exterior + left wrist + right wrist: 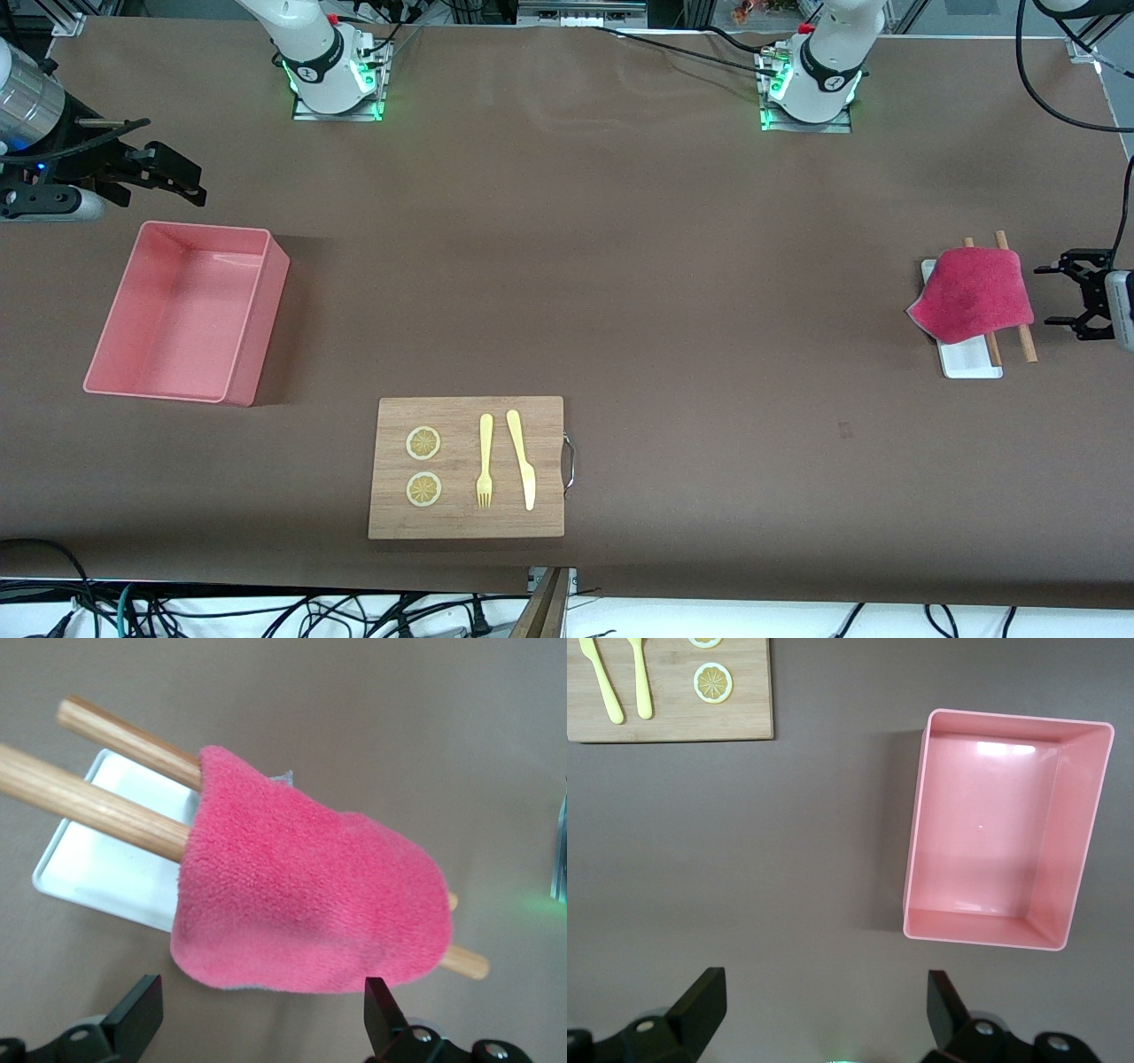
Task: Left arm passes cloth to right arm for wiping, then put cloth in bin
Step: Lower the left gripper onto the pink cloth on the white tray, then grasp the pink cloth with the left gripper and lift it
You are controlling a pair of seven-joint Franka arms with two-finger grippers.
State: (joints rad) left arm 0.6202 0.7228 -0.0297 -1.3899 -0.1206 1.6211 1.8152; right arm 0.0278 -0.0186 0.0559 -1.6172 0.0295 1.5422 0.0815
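Observation:
The crimson-pink cloth (972, 294) lies draped over two wooden sticks (1026, 341) that rest across a narrow white tray (970, 361) at the left arm's end of the table. My left gripper (1047, 295) is open just beside the cloth, apart from it. In the left wrist view the cloth (301, 895) hangs over the sticks (97, 802), close ahead of the open left gripper (263, 1010). The pale pink bin (248, 310) stands empty at the right arm's end. My right gripper (174, 159) is open above the table beside the bin (917, 824), holding nothing (828, 1005).
A wooden board (467, 523) with a metal handle lies near the front camera at mid-table. It carries two lemon slices (423, 443), a yellow fork (485, 461) and a yellow knife (523, 456). Brown table covering runs between the board and the tray.

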